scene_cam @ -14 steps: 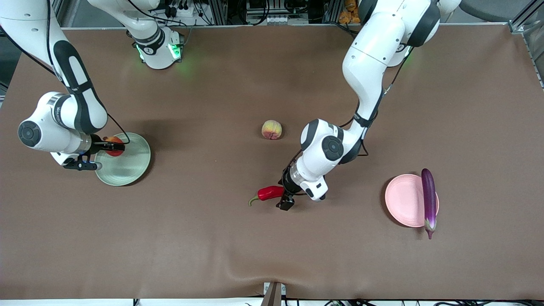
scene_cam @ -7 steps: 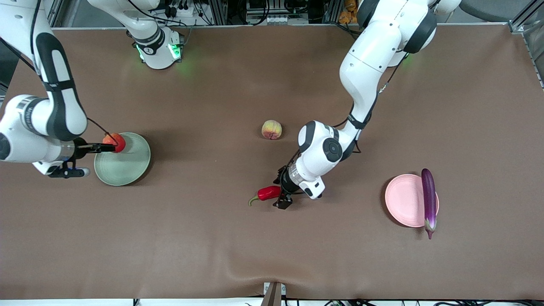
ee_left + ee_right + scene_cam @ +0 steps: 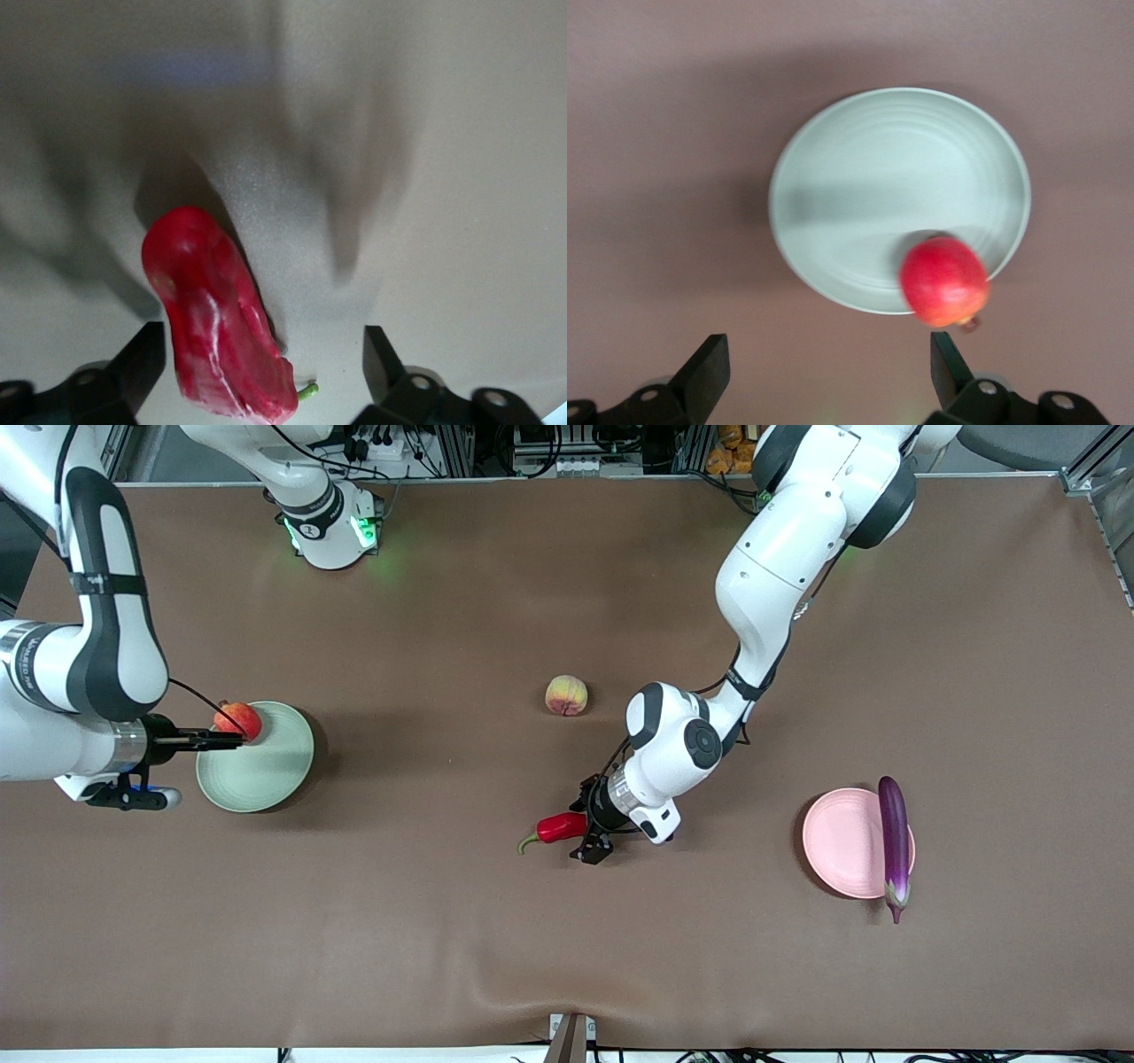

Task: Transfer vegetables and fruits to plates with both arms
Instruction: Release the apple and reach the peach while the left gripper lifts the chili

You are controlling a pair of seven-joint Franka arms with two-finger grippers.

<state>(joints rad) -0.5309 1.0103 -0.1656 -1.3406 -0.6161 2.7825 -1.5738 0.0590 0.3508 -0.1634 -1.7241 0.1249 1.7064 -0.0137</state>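
Front view, right gripper [image 3: 226, 741]: fingers spread with nothing between them, over the rim of the green plate [image 3: 266, 766] at the right arm's end of the table.
Front view, red fruit [image 3: 237, 719]: sits on the plate's rim, just beside the right gripper's fingertips.
Front view, left gripper [image 3: 592, 828]: down at the table near its middle, the thick end of the red chili [image 3: 558, 828] between its spread fingers (whether they touch it is unclear here); the green stem points away from the gripper.
Front view, peach [image 3: 566, 694]: on the table, farther from the front camera than the left gripper.
Front view, pink plate [image 3: 846, 841]: well apart from the left gripper, toward the left arm's end, with the purple eggplant [image 3: 894, 841] lying across its edge.
Left wrist view: the chili [image 3: 217, 314] lies between the fingers, close to one finger [image 3: 133, 367] and apart from the other.
Right wrist view: the red fruit [image 3: 944, 281] rests on the green plate's [image 3: 868, 190] edge, ahead of the spread fingers [image 3: 704, 372].
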